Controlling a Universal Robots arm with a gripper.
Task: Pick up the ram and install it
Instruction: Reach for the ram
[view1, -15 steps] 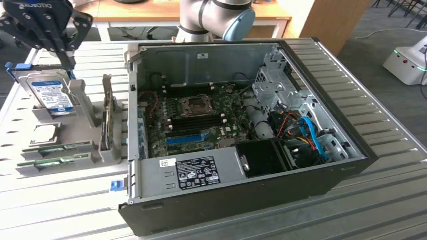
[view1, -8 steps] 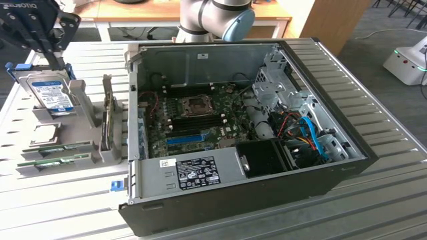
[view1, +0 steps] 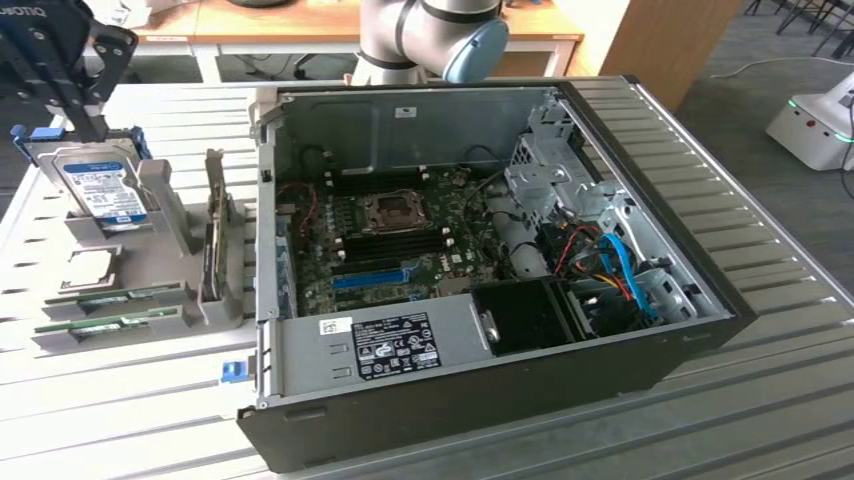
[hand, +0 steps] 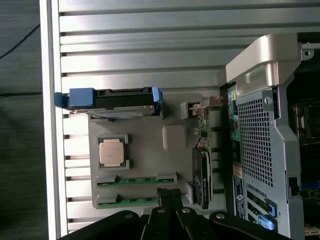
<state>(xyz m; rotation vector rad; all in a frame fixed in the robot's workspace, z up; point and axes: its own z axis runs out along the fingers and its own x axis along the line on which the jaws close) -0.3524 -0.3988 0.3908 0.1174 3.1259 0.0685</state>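
1. The claw (view1: 94, 130) hangs closed and empty at the exterior view's upper left, above the grey holder (view1: 160, 200).
2. The ram (view1: 114, 296) and its twin (view1: 107, 323) lie in that holder, lower left, on the table (view1: 120, 420).
3. Pickup and installation both look undone.

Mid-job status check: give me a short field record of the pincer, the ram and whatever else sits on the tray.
pincer: shut, empty, above the tray
ram stick: lying in its tray slot, not gripped
second ram stick: in the slot alongside, not gripped
other tray parts: processor, hard drive, graphics card
computer case: open, beside the tray
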